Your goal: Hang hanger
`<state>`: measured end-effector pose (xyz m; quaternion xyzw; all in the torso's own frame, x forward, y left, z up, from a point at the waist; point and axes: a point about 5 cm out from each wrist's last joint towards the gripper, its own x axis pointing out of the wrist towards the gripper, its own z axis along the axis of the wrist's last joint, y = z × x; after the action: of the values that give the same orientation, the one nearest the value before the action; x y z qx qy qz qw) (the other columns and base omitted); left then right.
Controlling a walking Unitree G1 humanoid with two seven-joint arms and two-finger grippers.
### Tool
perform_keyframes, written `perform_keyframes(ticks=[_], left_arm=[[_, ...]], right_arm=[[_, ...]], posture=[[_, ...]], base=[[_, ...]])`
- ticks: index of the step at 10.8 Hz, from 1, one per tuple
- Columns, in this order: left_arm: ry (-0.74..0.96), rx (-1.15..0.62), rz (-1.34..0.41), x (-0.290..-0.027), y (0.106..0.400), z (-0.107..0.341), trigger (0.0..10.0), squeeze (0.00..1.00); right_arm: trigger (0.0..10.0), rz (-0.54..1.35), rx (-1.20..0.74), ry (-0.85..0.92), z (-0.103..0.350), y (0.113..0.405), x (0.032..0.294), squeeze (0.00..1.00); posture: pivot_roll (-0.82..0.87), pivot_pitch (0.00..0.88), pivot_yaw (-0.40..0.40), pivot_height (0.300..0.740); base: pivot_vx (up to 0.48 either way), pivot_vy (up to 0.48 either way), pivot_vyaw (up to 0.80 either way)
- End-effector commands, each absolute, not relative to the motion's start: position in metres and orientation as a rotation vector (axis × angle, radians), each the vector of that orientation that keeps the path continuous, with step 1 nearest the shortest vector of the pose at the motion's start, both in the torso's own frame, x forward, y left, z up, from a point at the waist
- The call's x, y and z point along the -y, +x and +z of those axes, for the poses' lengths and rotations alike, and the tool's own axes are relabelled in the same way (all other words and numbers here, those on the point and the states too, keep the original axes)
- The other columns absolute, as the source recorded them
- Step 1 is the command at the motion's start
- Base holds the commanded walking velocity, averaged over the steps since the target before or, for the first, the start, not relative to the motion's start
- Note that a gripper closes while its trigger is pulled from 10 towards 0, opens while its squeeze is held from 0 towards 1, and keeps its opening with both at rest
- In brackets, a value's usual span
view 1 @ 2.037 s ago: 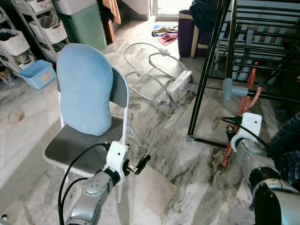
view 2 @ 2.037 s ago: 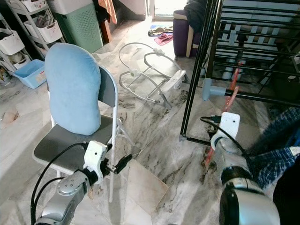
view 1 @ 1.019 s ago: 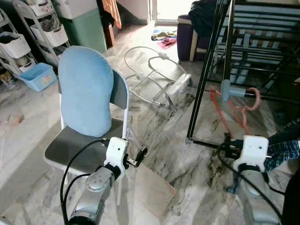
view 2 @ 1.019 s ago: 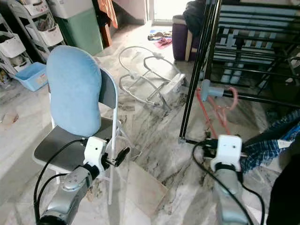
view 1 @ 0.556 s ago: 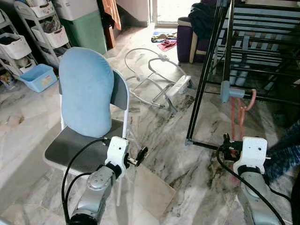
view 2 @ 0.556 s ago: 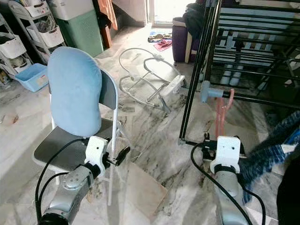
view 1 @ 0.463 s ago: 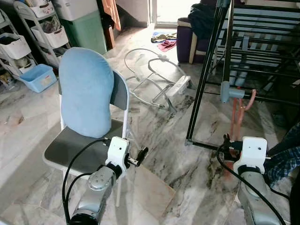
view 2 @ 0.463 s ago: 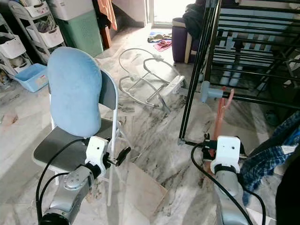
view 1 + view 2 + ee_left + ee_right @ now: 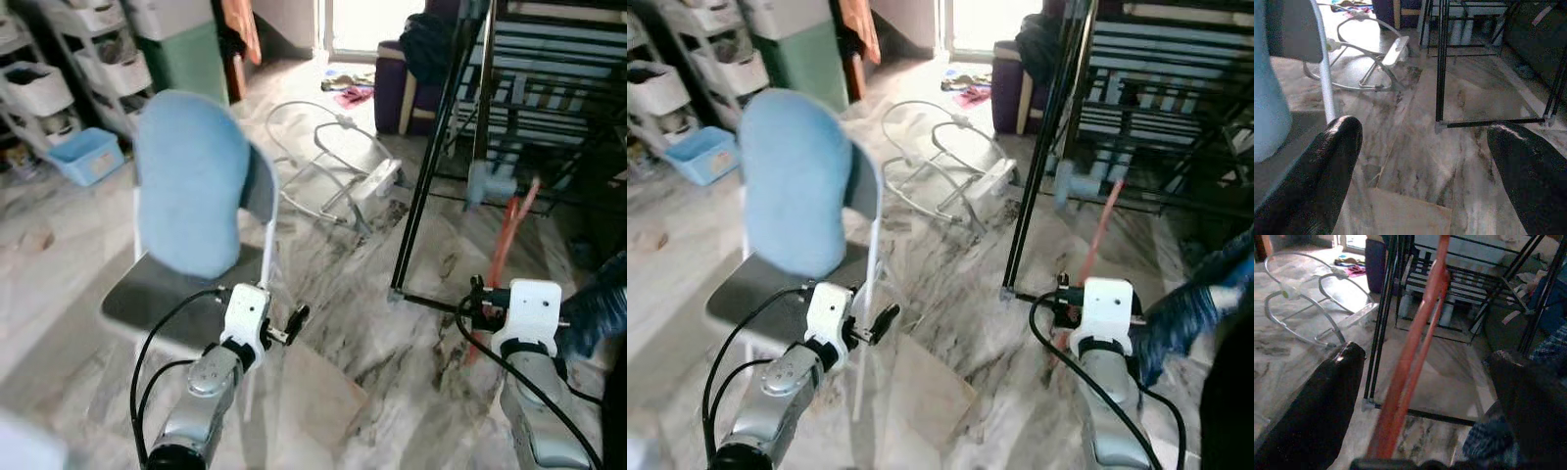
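Orange-red hanger slanting up between the right gripper's 2 fingers, spread wide apart, neither finger touching it; lower end dropping out of sight at the wrist. From the head camera, hanger rising toward 1 o'clock from the right gripper, top end hooked over the bar beside the grey clip on the black drying rack.

Left gripper hovering low at 7 o'clock, fingers parted on nothing, just beside the folding chair carrying a blue cushion.

White bouncer frame lying on the marble floor at 12 o'clock. Blue plaid cloth showing at 3 o'clock.
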<state>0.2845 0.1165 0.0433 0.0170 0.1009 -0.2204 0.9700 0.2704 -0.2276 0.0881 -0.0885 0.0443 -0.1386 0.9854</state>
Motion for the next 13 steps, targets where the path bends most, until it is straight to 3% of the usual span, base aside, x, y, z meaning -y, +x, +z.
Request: perform_keyframes(ticks=[1,7,10,11,12,13], left_arm=[[0.038,-0.216,-0.435,-0.118,0.282,0.040,10.0,0.00],[0.047,-0.223,-0.437,-0.117,0.282,0.037,10.0,0.00],[0.086,-0.283,-0.387,-0.130,0.281,0.021,10.0,0.00],[0.120,-0.339,-0.356,-0.140,0.276,0.008,10.0,0.00],[0.166,-0.412,-0.319,-0.147,0.269,-0.007,10.0,0.00],[0.189,-0.457,-0.291,-0.151,0.266,-0.014,10.0,0.00]], right_arm=[[10.0,-0.277,-0.079,-0.183,0.093,0.272,0.228,1.00],[10.0,-0.253,-0.125,-0.172,0.078,0.270,0.223,1.00],[10.0,-0.150,-0.206,-0.097,0.051,0.268,0.207,1.00],[10.0,-0.091,-0.250,-0.069,0.038,0.267,0.197,0.96],[10.0,-0.040,-0.304,-0.040,0.025,0.267,0.187,0.83],[10.0,-0.006,-0.343,-0.018,0.015,0.266,0.180,0.59]], posture=[[-0.10,0.054,0.027,0.740],[-0.10,0.053,0.030,0.740],[-0.10,0.040,0.026,0.740],[-0.10,0.032,0.024,0.740],[-0.09,0.019,0.023,0.740],[-0.09,0.010,0.023,0.740]], base=[[-0.285,0.000,0.00],[-0.281,0.000,0.00],[-0.259,0.000,0.00],[0.000,0.000,0.00],[0.000,0.000,0.00],[0.000,0.000,0.00]])
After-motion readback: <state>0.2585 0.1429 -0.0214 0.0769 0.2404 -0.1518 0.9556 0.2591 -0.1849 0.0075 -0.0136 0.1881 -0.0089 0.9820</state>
